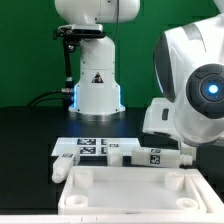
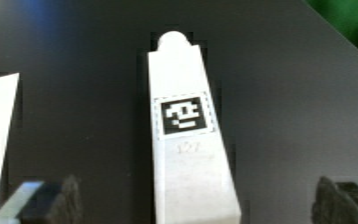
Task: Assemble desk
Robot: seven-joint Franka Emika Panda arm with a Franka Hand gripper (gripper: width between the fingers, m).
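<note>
One white desk leg [image 2: 188, 120] lies untouched between the wide-spread jaws of the gripper [image 2: 197, 200].

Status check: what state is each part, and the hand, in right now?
Hand: open, straddling a leg, not gripping.
Leg: lying flat, tag up, loose.
Tabletop: lying flat, rim up, no legs fitted.
Other legs: lying loose beside the tabletop.

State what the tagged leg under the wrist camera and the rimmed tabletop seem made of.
Leg: probably plastic, matte white; crisp moulded edges, with a paper-like tag stuck on. Tabletop: likely the same white plastic, smooth and even; its raised rim looks moulded in one piece.
</note>
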